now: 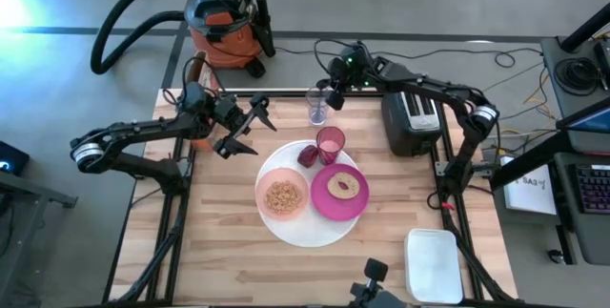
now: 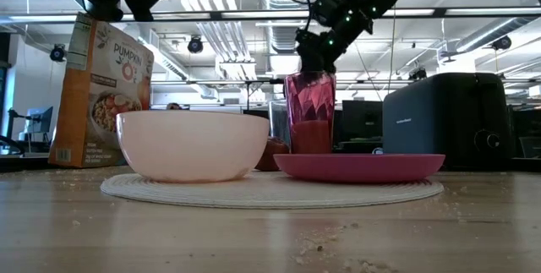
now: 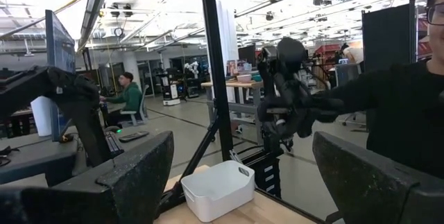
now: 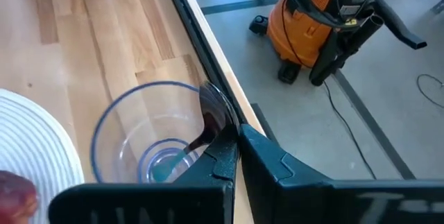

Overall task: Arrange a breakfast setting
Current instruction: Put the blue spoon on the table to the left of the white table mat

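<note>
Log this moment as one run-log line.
right gripper: jaws shut on spoon in glass, far table edge | left gripper: open, raised, holding nothing | bowl, magenta plate, cup: on white plate

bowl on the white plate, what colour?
Pale pink bowl, with tan cereal inside; clearest in the high view. The low view shows only its side.

Large white round plate (image 1: 303, 224) sits mid-table, pale pink bowl (image 1: 282, 196) on its left, smaller magenta plate (image 1: 340, 192) right, translucent pink cup (image 1: 330, 143) behind, clear glass (image 1: 317, 105) beyond that.
</note>
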